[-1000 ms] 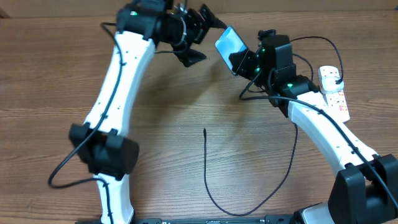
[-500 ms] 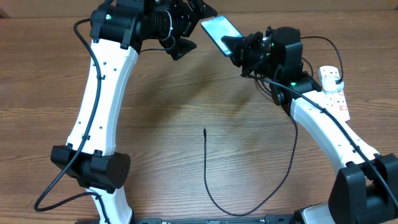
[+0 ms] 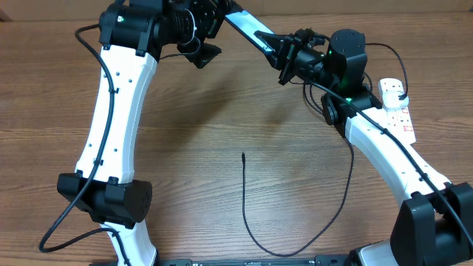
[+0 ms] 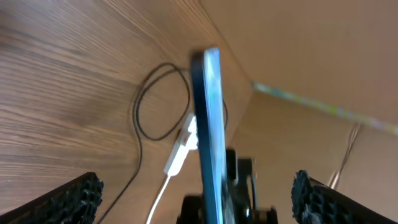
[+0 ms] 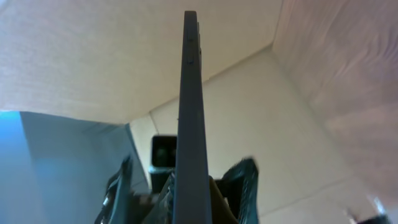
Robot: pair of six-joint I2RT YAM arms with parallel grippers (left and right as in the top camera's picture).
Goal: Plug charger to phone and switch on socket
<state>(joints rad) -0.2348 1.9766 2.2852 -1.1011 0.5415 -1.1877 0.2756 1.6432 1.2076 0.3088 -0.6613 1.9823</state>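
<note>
The red marks on the socket (image 3: 397,111) are showing too small to read, and the phone's (image 3: 251,28) lit screen is giving no legible text. The right claw (image 3: 285,52) is squeezing tight on the phone's lower end, holding it up off the tabletop (image 3: 44,111) at the far edge, screen slanting toward the left arm. In the right wrist view the phone is standing edge-on. The left claw (image 4: 198,190) is gaping wide, its two black pads (image 4: 78,196) sitting either side of the phone's free end and touching neither face. The charger (image 3: 244,192) is lying on the tabletop in a long curve, its connector tip resting loose mid-table, well apart from the phone. The socket is lying at the right edge beside the right arm.
</note>
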